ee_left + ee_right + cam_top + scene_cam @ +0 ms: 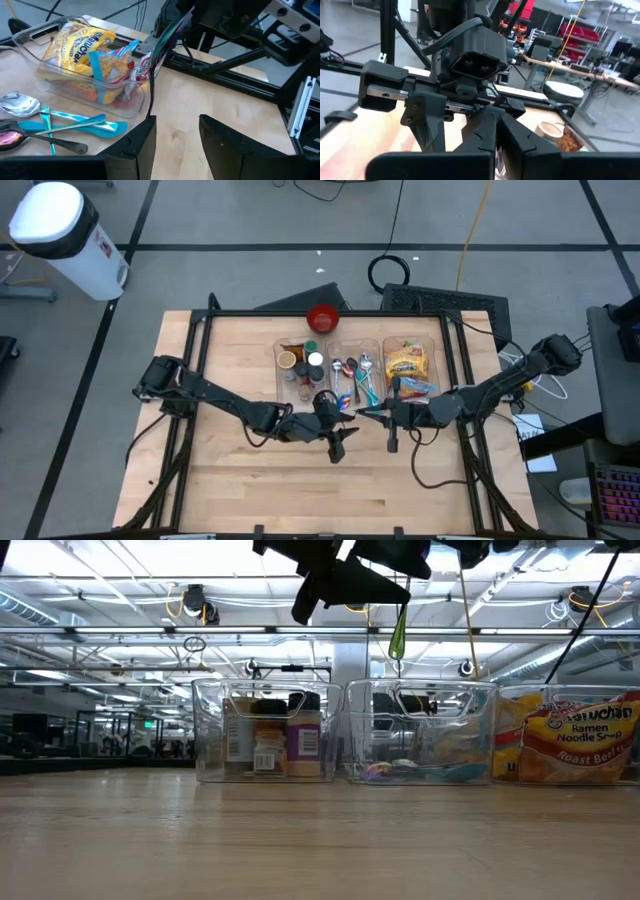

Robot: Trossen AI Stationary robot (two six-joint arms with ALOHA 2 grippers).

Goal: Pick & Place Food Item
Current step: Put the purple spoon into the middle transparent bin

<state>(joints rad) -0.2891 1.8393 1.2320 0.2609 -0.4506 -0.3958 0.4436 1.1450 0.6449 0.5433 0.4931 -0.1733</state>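
A thin flat packet, dark with green and purple, shows edge-on in the left wrist view. It hangs in the air over the table's middle, in front of the bins. In the low view it is a green strip. My right gripper is shut on it and comes in level from the table's right. My left gripper faces it from the table's left, open. The packet's lower edge ends just beside one left finger. My right gripper pinches the packet's upper end between its two shut fingers, reaching in level from the table's right. The packet hangs down below the fingers, clear of the table. My left gripper: I cannot tell whether its finger touches the packet's lower edge.
Three clear bins stand in a row behind the grippers: spice jars, spoons, and ramen packets, whose bin's rim shows in the left wrist view. A red bowl sits at the far edge. Bare wood lies toward the near edge.
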